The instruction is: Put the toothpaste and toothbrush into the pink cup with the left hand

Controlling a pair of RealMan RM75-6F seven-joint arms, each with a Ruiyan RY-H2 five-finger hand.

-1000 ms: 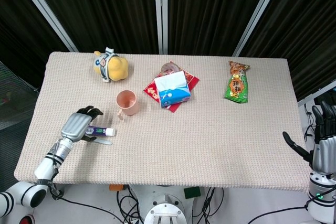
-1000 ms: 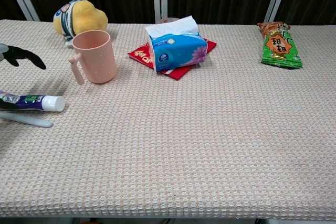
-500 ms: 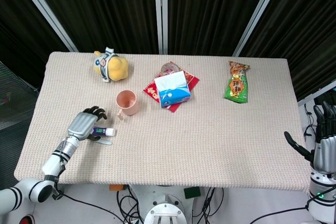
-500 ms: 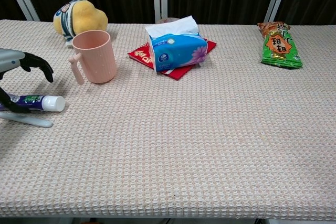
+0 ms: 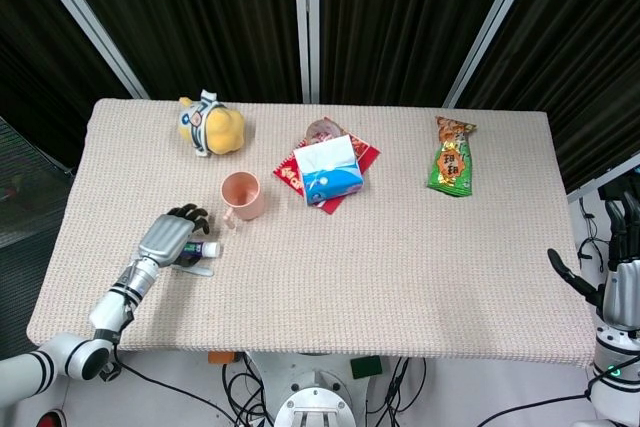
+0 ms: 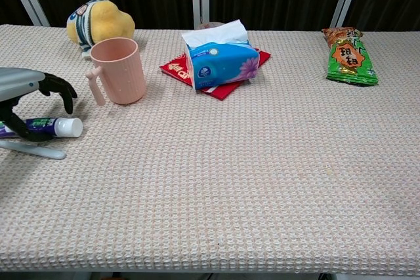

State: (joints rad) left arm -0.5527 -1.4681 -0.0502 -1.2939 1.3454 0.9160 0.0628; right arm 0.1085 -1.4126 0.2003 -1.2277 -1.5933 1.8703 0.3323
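Head view: left robot hand (image 5: 172,239) sat low over the table (image 5: 400,247), fingers curled down around the toothpaste (image 5: 203,249), whose white cap end poked out on the far side of the robot hand toward table centre. Whether the tube was actually gripped could not be told from here. The toothbrush (image 5: 198,270) lay just beside the tube on the robot's side, and the pink cup (image 5: 243,195) stood near, beyond the fingertips and well clear of them. Right robot hand (image 5: 620,282) hung off the table edge, fingers spread, holding nothing. Chest view: left robot hand (image 6: 33,100) arched over the toothpaste (image 6: 56,126), dark fingers above and thumb curling under the tube body, a gap visible, tube flat on the table; grip not closed as far as could be judged. The toothbrush (image 6: 33,151) rested just beneath the hand; the pink cup (image 6: 119,71) stood upright, handle turned toward the hand. Judgement: the step was closing on the tube. It would go best by pinching mid-body, clear of the toothbrush, lifting straight, then tilting cap-down over the cup's open mouth.
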